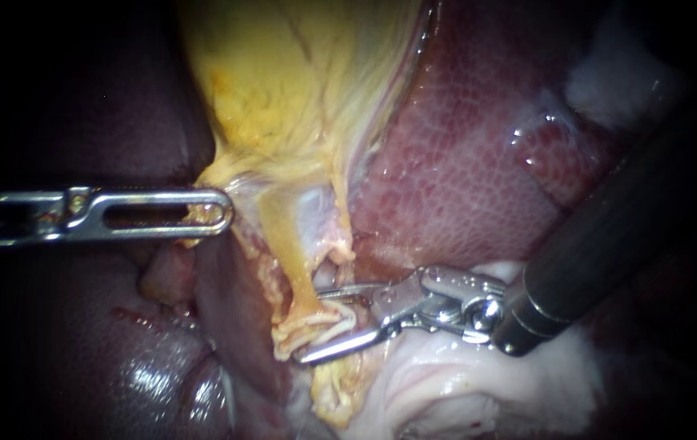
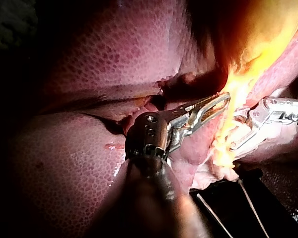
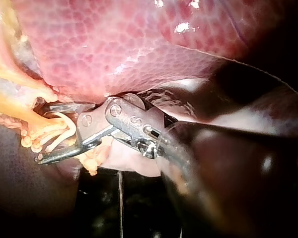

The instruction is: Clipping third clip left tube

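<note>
Worrying bit: the right instrument (image 1: pixel 310 324) has its pincer spread around the left tube (image 1: pixel 293 257), low down among pale clip-like loops (image 1: pixel 328 318). Squeeze now and it could land on those, or catch only part of the tube. The left instrument (image 1: pixel 202 213) pinches gallbladder (image 1: pixel 283 81) tissue, and a slip there would slacken everything. The tube's long axis runs from the gallbladder down toward that pincer, leaning slightly right in the endoscope view.
</note>
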Robot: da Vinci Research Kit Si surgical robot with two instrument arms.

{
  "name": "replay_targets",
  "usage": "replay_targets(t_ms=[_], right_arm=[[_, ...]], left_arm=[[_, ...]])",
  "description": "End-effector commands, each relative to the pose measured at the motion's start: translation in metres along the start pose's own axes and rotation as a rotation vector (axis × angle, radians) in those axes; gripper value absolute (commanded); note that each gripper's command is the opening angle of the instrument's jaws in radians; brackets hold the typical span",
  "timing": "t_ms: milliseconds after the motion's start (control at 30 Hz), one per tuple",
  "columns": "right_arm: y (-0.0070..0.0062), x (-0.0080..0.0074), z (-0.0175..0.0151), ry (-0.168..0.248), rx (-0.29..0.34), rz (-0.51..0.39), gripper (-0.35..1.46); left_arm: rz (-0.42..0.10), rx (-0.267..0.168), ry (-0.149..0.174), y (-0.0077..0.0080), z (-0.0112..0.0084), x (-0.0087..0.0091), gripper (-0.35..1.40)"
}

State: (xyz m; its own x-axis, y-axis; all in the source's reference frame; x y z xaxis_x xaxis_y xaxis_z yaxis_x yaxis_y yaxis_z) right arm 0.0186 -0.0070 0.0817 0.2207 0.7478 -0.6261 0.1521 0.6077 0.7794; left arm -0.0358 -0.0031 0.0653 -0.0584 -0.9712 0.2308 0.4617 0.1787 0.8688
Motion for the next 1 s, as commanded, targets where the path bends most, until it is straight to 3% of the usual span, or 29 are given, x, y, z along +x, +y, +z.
replay_targets(t_ms=[33,567,800,1000], right_arm=[[0.0000,0.0000,0.0000,0.000,0.000,0.000,0.60],[-0.0002,0.0000,-0.0002,-0.001,0.005,0.000,0.60],[-0.0004,0.0000,-0.0021,-0.004,0.014,0.002,0.60],[-0.0006,0.0011,-0.0043,0.002,0.007,0.013,0.60]], left_arm=[[0.000,0.000,0.000,0.0000,0.0000,0.0000,-0.35],[0.000,0.000,0.000,0.0000,-0.0001,0.0000,-0.35],[0.000,0.002,0.001,0.0000,-0.0003,-0.0001,-0.35],[0.000,0.002,0.001,0.0000,-0.0003,-0.0001,-0.35]])
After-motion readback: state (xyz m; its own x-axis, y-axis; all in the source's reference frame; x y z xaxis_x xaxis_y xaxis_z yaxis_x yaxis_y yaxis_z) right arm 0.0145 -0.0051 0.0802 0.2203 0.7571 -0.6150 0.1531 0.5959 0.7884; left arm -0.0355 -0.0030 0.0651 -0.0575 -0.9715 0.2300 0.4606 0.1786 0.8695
